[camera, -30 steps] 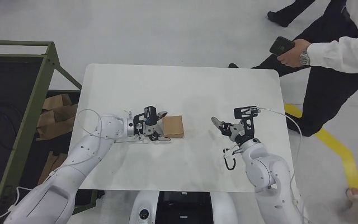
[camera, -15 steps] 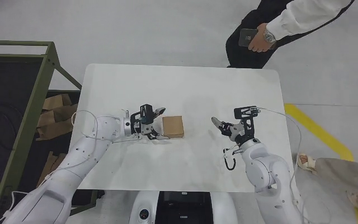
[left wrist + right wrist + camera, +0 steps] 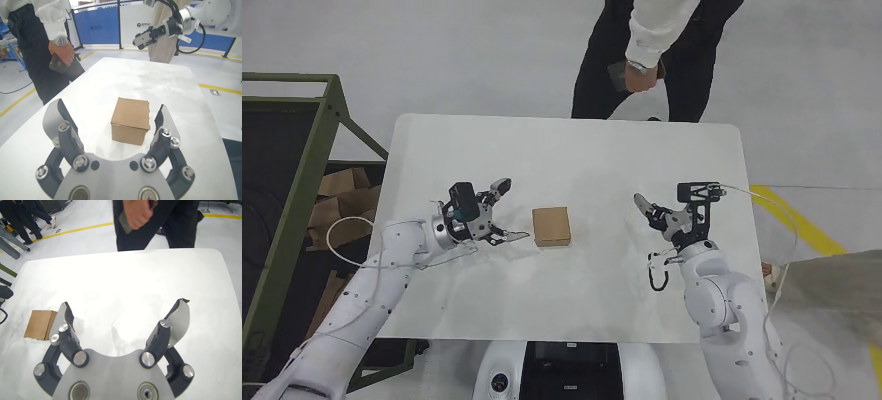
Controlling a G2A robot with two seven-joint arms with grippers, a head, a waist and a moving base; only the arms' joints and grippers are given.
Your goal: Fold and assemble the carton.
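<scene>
Top view: we note carton point(image 3: 551, 226) closed, at table point(image 3: 572, 150) centre. Left gripper point(image 3: 514, 211), fingers spread, sits near one edge, not touching; right gripper point(image 3: 673, 195), likewise spread, well apart.

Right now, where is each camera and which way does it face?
Top view: overhead, looking down on the white table; left claw and right claw flank the small brown cardboard carton.
Left wrist view: on that wrist, facing the carton past its open claw.
Right wrist view: on that wrist, facing the table's far edge past its open claw.
All share the carton.
</scene>
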